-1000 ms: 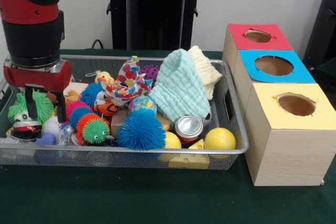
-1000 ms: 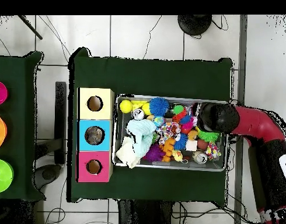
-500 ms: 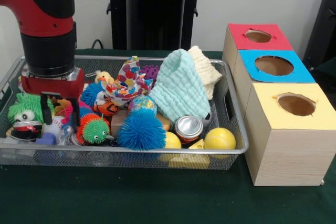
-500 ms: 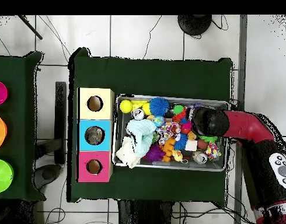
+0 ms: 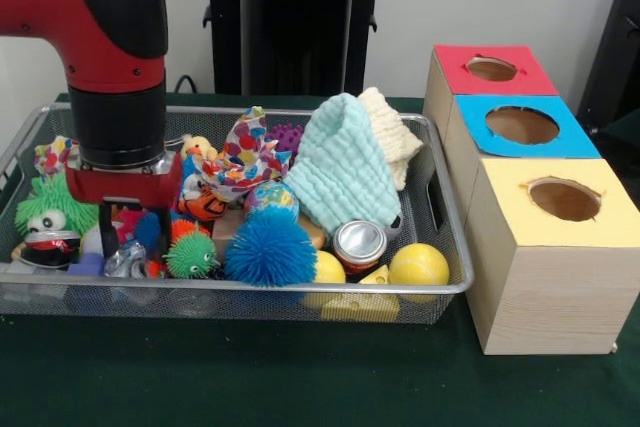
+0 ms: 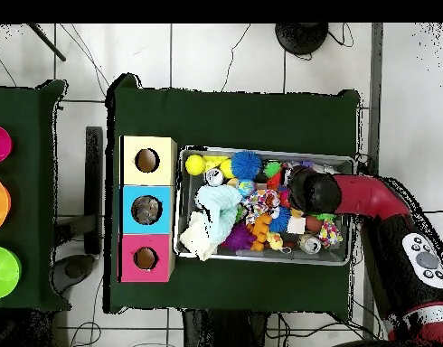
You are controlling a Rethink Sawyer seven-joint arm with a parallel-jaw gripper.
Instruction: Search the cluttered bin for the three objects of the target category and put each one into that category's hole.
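Note:
The wire mesh bin (image 5: 300,289) is full of toys; it also shows in the overhead view (image 6: 261,257). My gripper (image 5: 135,237) reaches down into the bin's left part, open, with two black fingers (image 5: 108,232) showing among the toys. A crinkly see-through plastic item (image 5: 124,259) lies just below it, by the front rim. I cannot tell whether the fingers touch it. Other such items are hidden. The blue-surround hole (image 5: 522,125) is in the middle box to the right of the bin. In the overhead view (image 6: 146,211) something pale shows inside it. There the arm (image 6: 314,192) covers the gripper.
A red-surround hole (image 5: 491,69) and a yellow-surround hole (image 5: 564,199) flank the blue one. In the bin lie a mint cloth (image 5: 345,172), a shiny can (image 5: 359,244), a blue spiky ball (image 5: 268,247), a yellow ball (image 5: 418,265) and a green-haired toy (image 5: 48,217).
In the front view the arm has moved right along the bin and lower into the toys. The orange and green spiky ball has shifted right.

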